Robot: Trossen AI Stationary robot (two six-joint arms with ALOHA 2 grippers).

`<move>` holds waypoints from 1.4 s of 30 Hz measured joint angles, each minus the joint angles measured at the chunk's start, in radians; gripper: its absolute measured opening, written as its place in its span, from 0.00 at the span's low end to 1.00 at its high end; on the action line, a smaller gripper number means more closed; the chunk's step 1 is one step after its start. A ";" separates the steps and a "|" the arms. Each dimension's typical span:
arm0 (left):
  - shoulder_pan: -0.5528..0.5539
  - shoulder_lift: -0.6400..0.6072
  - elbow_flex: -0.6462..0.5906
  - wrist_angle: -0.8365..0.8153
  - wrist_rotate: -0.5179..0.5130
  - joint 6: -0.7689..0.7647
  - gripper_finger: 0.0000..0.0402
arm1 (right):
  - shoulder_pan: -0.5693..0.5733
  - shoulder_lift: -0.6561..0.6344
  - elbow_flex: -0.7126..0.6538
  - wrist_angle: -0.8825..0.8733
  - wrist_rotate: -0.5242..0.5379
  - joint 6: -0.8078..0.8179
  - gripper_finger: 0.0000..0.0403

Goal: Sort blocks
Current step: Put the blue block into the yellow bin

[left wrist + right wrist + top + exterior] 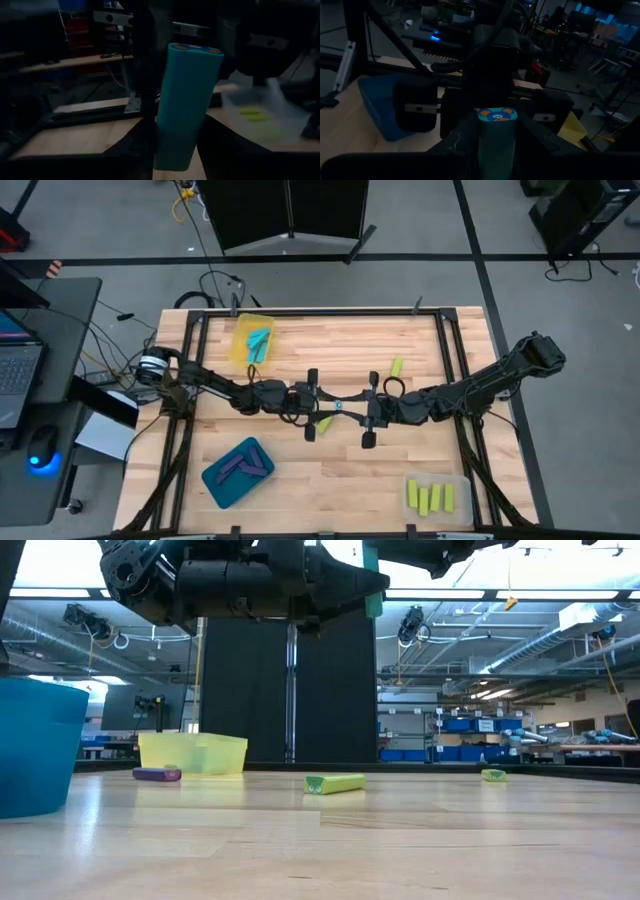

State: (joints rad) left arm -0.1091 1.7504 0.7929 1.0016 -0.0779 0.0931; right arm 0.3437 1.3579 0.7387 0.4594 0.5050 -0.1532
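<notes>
Hanging between the two arms above the table's middle, a cyan block [341, 404] is clamped end-on by the right gripper [496, 150], while the left gripper [175, 145] is set around its other end; whether that hold is firm cannot be told. If the right fingers are freed too early, the block could be dropped onto the yellow-green block [325, 423] below. The yellow tray [251, 340] of cyan blocks is kept at 11 o'clock

Yellow tray [243, 332], blue tray [225, 480], clear tray [462, 502]; laptop [18, 370] beside table.
</notes>
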 joint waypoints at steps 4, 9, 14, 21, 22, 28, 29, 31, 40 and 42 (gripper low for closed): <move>-0.006 0.000 0.000 -0.013 -0.024 0.088 0.30 | -0.015 0.000 0.000 -0.014 0.034 -0.007 0.27; -0.007 -0.007 0.000 -0.047 -0.091 0.110 0.29 | -0.038 0.000 0.000 -0.025 0.048 -0.002 0.35; -0.007 -0.033 0.000 -0.097 -0.102 0.113 0.29 | -0.038 0.001 0.000 -0.011 0.096 -0.008 0.51; -0.009 -0.213 -0.001 -0.398 -0.161 0.137 0.29 | 0.003 -0.031 0.026 -0.006 0.268 -0.110 0.58; -0.009 -0.251 0.000 -0.453 -0.170 0.137 0.29 | 0.011 -0.038 0.036 -0.007 0.302 -0.133 0.57; 0.044 -0.489 0.000 -0.926 -0.237 0.019 0.29 | 0.064 -0.081 0.074 -0.010 0.479 -0.244 0.51; 0.062 -0.524 0.000 -1.014 -0.239 -0.013 0.29 | 0.071 -0.086 0.074 -0.014 0.499 -0.252 0.49; 0.112 -0.587 -0.001 -1.193 -0.253 -0.074 0.29 | 0.075 -0.088 0.074 -0.029 0.508 -0.258 0.45; 0.497 -0.639 0.049 -1.564 -0.239 -0.108 0.29 | 0.038 -0.084 0.073 -0.157 0.498 -0.153 0.26; 0.586 -0.612 0.072 -1.552 -0.200 -0.095 0.29 | 0.033 -0.084 0.073 -0.187 0.495 -0.140 0.21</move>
State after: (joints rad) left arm 0.4773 1.1379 0.8653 -0.5505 -0.2776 -0.0014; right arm 0.3765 1.2736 0.8119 0.2728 1.0000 -0.2930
